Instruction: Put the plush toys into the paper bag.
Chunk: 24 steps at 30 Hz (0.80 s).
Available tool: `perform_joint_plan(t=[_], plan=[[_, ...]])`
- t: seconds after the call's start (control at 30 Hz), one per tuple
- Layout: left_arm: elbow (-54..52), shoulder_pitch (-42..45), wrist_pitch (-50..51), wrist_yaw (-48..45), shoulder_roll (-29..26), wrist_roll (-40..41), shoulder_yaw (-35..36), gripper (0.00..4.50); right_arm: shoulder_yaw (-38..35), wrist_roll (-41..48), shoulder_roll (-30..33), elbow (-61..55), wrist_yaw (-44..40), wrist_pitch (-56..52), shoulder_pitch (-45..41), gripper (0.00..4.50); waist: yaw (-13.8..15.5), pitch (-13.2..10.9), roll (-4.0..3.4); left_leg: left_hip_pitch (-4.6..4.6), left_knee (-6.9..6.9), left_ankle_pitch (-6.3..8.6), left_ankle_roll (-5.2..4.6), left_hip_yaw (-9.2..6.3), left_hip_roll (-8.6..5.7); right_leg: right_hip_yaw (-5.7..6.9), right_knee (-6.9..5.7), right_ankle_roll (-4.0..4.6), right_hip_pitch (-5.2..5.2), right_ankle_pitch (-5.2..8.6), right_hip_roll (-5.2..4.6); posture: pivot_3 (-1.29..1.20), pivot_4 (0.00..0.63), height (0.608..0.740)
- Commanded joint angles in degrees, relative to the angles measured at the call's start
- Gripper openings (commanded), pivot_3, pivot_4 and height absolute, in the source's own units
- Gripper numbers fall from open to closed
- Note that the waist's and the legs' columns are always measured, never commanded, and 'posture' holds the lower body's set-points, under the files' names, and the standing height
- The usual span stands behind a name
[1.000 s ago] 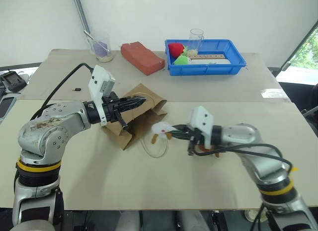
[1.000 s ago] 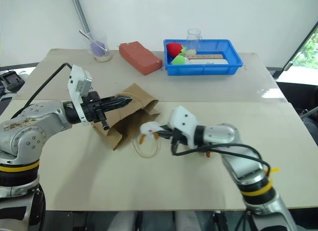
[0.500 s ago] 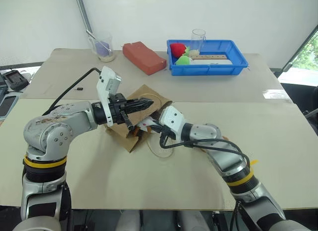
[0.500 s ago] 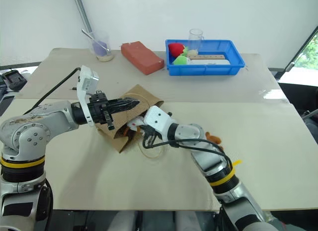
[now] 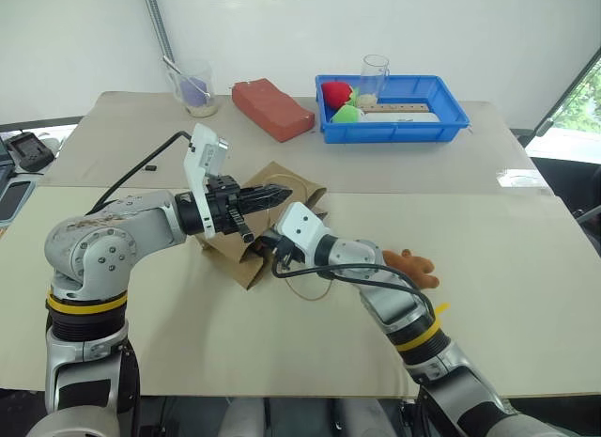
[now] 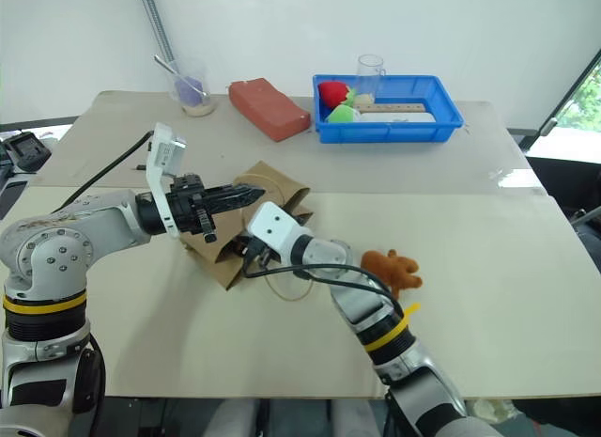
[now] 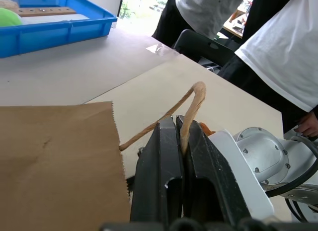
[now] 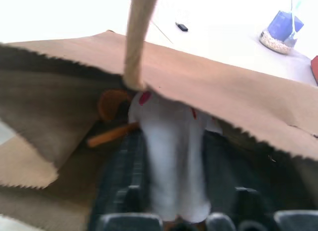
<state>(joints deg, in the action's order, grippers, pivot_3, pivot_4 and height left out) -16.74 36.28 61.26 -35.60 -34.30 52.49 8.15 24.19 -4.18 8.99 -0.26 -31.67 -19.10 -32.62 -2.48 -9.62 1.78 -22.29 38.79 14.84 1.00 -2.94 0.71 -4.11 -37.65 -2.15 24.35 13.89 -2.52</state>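
Two plush toys lie apart: the white one [image 8: 171, 156] sits inside the mouth of the paper bag [image 5: 246, 254] at frame centre, between the right hand's [image 8: 171, 166] parted fingers, long axis pointing into the bag. The reddish-brown one [image 5: 410, 267] lies on the table [image 5: 526, 287] right of centre. The left hand [image 7: 180, 136] is clamped on the bag's handle [image 7: 191, 104], holding the mouth up toward the right.
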Motion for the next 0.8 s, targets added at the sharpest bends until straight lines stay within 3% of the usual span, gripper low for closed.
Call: perform_joint_plan(t=[0.03, 0.27, 0.5, 0.67, 0.8], plan=[[-1.5, -0.9, -2.7, 1.0, 0.6, -2.3, -0.8, 0.0, -1.4, 1.3, 3.1, -7.8, -3.3, -2.4, 1.6, 3.28, 0.1, 0.0, 0.0, 0.0, 0.0, 0.0, 0.0, 0.0, 0.0, 0.0, 0.0, 0.0, 0.0, 0.0, 0.0, 0.0, 0.15, 0.74], [-1.4, -2.5, -6.2, 4.7, 3.9, -6.5, -1.9, 0.0, -6.9, 10.0, 12.5, -21.5, -11.8, -11.3, 6.3, 3.28, 0.0, 0.0, 0.0, -0.02, 0.01, 0.0, 0.0, 0.0, 0.01, 0.02, 0.04, 0.0, -0.03, 0.0, 0.01, 0.0, 0.15, 0.74], [-2.4, -3.5, -7.0, 4.9, 5.3, -7.5, -2.6, 0.0, -18.5, 19.9, 24.3, -30.1, -18.6, -14.5, 12.5, 3.28, 0.1, 0.0, 0.01, 0.0, 0.01, 0.0, -0.01, 0.01, 0.0, 0.02, 0.1, -0.01, -0.1, 0.01, 0.01, 0.0, 0.15, 0.74], [-3.6, -4.4, -6.8, 4.4, 5.2, -6.9, -2.7, 0.0, -23.9, 14.2, 34.7, -27.1, -18.9, -6.5, 20.9, 3.28, 0.2, 0.0, 0.01, 0.0, 0.02, 0.01, -0.02, 0.06, -0.01, 0.01, 0.17, -0.02, -0.15, 0.02, 0.0, 0.0, 0.15, 0.74], [-3.9, -4.5, -6.4, 3.3, 4.6, -6.3, -2.5, 0.0, -26.5, 11.9, 39.4, -24.5, -18.8, -1.4, 27.2, 3.28, 0.3, 0.0, 0.02, -0.01, 0.03, 0.0, -0.02, 0.07, -0.01, 0.01, 0.23, -0.03, -0.18, 0.02, 0.01, 0.0, 0.15, 0.74]])
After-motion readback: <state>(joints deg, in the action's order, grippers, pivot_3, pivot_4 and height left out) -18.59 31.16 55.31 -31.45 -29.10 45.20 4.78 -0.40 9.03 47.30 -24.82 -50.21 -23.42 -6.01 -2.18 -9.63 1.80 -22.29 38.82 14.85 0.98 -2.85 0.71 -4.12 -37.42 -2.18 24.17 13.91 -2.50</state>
